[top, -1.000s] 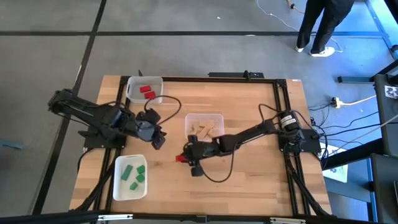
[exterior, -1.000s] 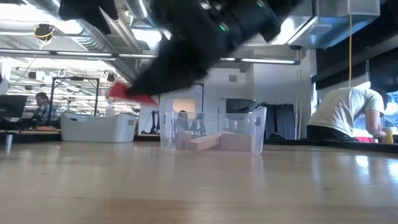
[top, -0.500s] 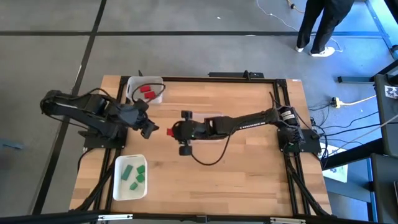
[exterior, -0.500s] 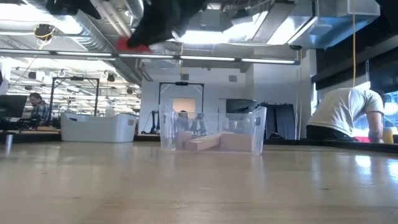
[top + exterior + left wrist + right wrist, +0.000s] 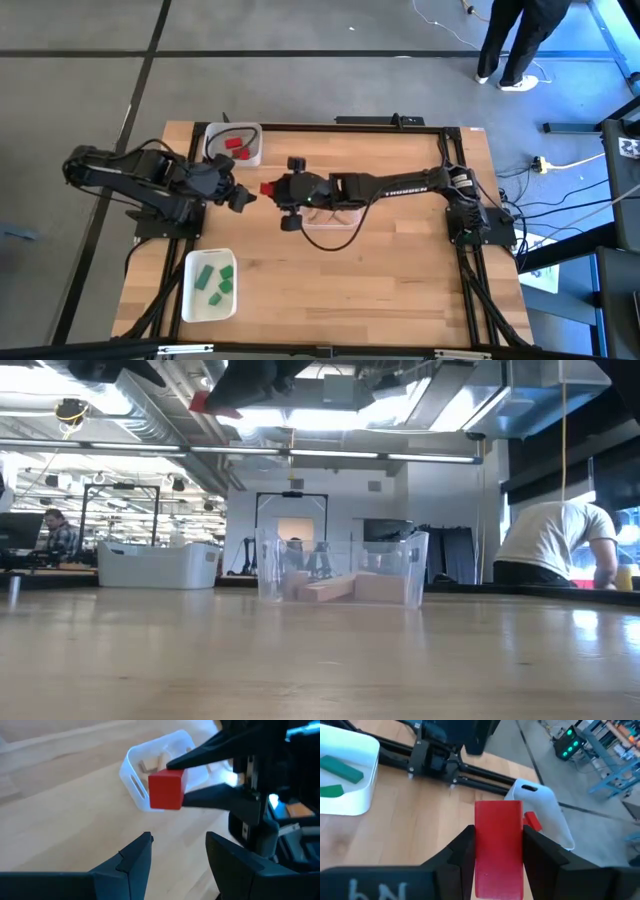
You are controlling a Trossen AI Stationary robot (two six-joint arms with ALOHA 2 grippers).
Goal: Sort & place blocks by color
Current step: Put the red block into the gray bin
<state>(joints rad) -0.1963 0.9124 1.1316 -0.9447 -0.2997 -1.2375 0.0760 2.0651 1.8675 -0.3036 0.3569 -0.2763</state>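
Red block [image 5: 268, 188] sits clamped between my right gripper [image 5: 498, 851] fingers, held up off the table [image 5: 400, 290], between the clear tray [image 5: 334, 216] of plain wood pieces and the white tray [image 5: 250, 150] with red blocks near the far edge. My left gripper [image 5: 177, 852] faces it just beside, jaws parted, holding nothing. Green blocks [image 5: 212, 280] lie in the near-left tray [image 5: 190, 300]. Bare wood stretches across the near half.

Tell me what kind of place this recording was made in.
Probably a robotics lab or open workshop: exposed ceiling ducts and strip lighting overhead, a person at a monitor in the background, and loose cables on the concrete floor beside the framed wooden table.
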